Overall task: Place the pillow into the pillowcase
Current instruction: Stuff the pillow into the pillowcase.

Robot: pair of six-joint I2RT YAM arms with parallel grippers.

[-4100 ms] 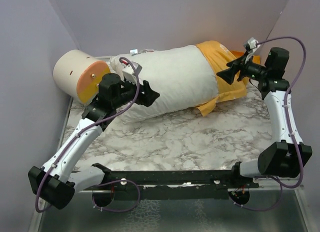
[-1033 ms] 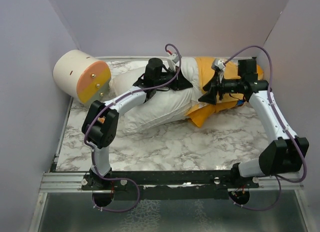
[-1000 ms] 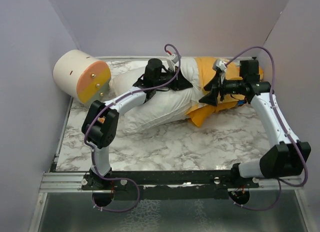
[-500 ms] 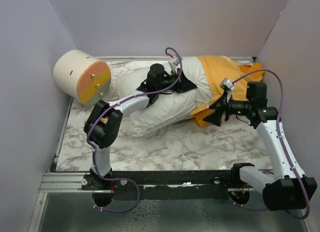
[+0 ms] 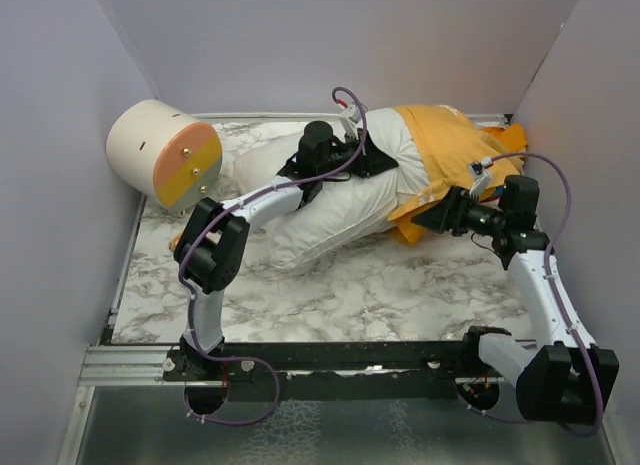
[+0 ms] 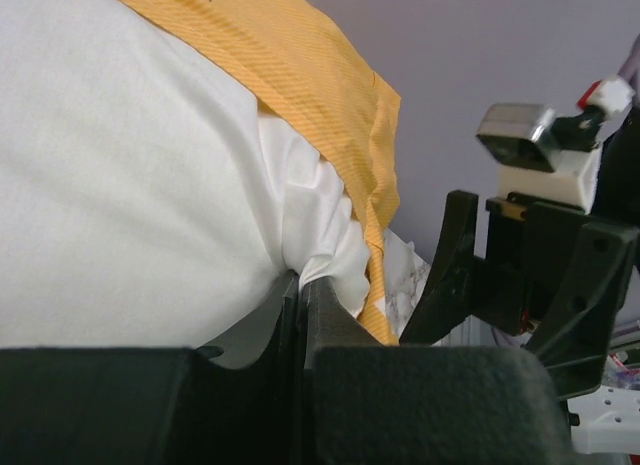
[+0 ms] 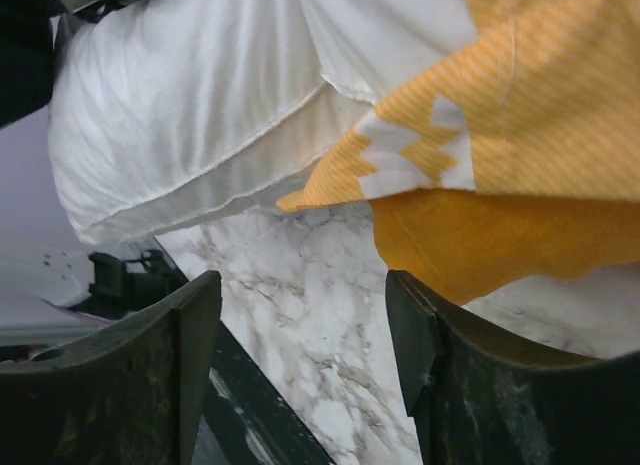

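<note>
Lying slantwise on the grey-veined white marble tabletop (image 5: 380, 285), the plump white rectangular fabric pillow (image 5: 320, 210) has its far right end inside the thin orange-yellow fabric pillowcase (image 5: 450, 150); most of its length shows bare. The left gripper (image 5: 385, 166) sits on top of the pillow just beside the case's open edge, its jaws pressed together on a puckered pinch of the white fabric. The right gripper (image 5: 428, 215) hangs at the case's near lower corner, jaws spread apart, holding nothing. A cream cylinder with an orange end (image 5: 160, 165) rests near the pillow's left end.
</note>
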